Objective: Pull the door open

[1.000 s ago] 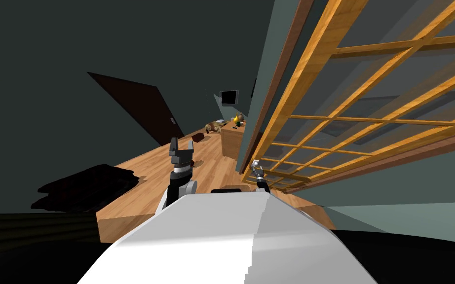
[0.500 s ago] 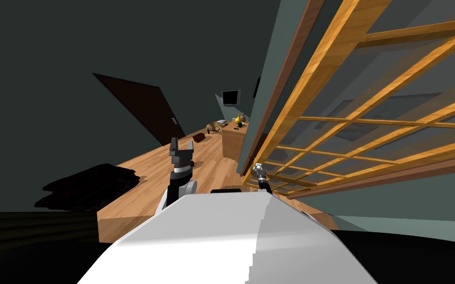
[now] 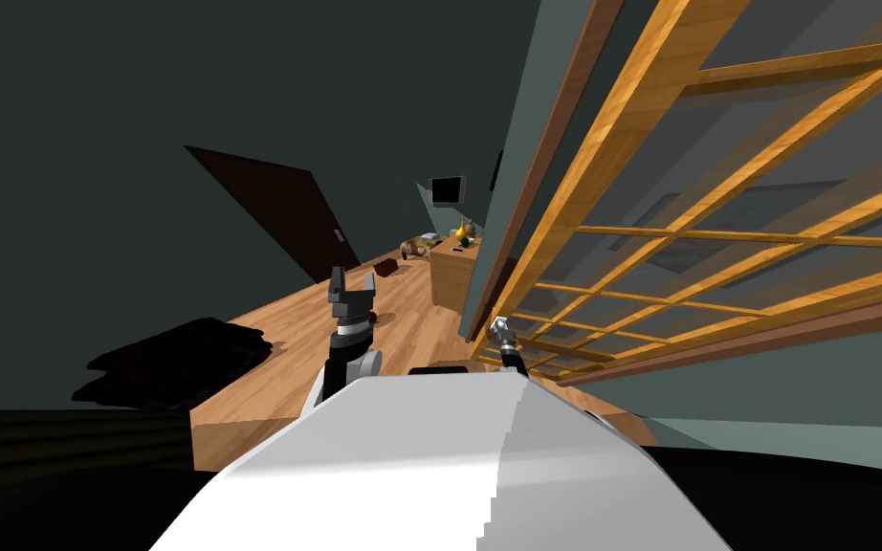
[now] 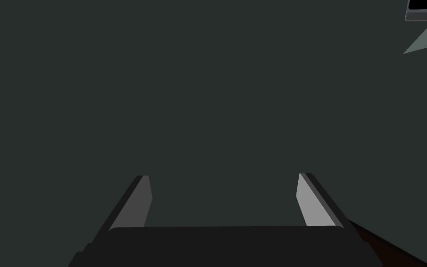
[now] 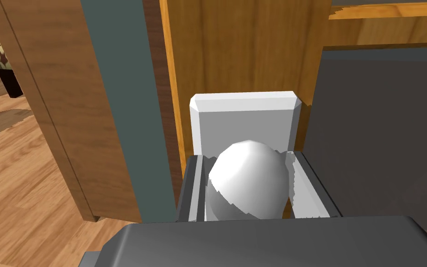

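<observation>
Our right claw point(image 5: 247, 160) pinches the white round door knob point(image 5: 247, 185), seated between its fingers against a white square plate point(image 5: 245, 116), lower middle of the head view. The orange wooden lattice door point(image 3: 716, 191) runs off to the upper right, so the pull should come straight back toward us. Our left claw point(image 3: 352, 284) hangs spread, well apart.
</observation>
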### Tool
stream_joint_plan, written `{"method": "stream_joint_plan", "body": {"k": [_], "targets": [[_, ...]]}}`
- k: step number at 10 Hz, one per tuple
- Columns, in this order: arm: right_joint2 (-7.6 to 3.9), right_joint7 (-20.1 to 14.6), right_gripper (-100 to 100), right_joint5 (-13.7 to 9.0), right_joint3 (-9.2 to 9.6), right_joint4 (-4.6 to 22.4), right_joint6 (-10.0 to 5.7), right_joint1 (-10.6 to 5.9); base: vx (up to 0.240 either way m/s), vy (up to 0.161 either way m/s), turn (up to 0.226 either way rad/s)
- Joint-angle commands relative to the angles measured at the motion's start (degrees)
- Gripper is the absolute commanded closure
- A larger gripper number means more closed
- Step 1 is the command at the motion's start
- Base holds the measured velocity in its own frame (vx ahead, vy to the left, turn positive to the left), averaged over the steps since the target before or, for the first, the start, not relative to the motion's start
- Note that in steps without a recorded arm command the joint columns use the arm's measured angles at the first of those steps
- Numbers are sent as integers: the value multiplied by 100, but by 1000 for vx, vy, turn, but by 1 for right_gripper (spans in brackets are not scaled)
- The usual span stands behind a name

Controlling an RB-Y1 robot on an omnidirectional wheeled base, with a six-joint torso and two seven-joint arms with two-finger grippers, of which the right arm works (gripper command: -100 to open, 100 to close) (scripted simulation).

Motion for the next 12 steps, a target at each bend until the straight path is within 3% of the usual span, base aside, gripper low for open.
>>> {"method": "stream_joint_plan", "body": {"k": [1, 9, 10, 12], "targets": [[-87, -138, 100, 45, 118, -22, -67, 55, -103, -38, 95], [-494, -785, 100, 255, 672, -127, -380, 312, -211, -31, 96], [-458, -737, 100, 242, 631, -73, -364, 253, -107, -4, 15], [-533, -803, 100, 233, 668, -152, -472, 452, -131, -54, 218]]}}
